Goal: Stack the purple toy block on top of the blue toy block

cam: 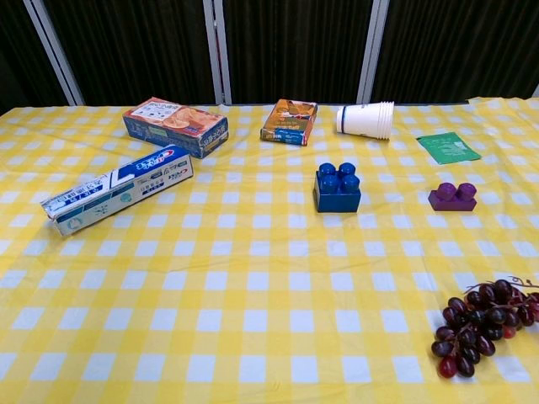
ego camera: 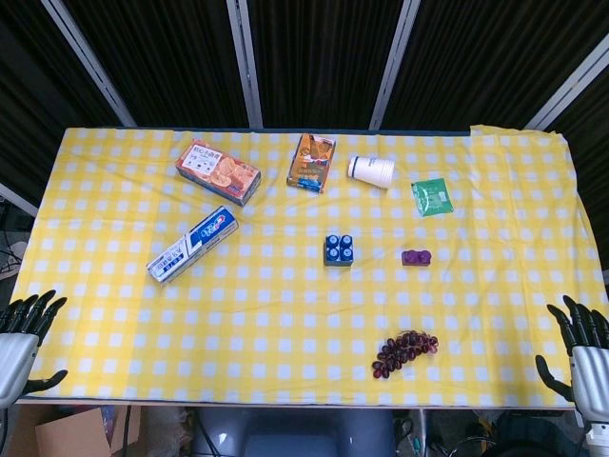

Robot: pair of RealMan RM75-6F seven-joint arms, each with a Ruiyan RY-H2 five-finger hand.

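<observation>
The blue toy block [ego camera: 339, 249] [cam: 337, 188] stands near the middle of the yellow checked table. To its right, a short gap away, lies the smaller purple toy block [ego camera: 417, 257] [cam: 453, 196]. My left hand [ego camera: 23, 341] hovers at the table's near left corner, fingers spread and holding nothing. My right hand [ego camera: 581, 347] is at the near right corner, fingers also spread and empty. Both hands are far from the blocks and show only in the head view.
A toothpaste box [ego camera: 192, 244] [cam: 118, 188] lies left of the blocks. At the back are a cracker box [ego camera: 218, 171], a snack packet [ego camera: 313, 162], stacked paper cups [ego camera: 372, 171] and a green sachet [ego camera: 432, 196]. Grapes [ego camera: 403, 351] [cam: 480, 326] lie near the front right.
</observation>
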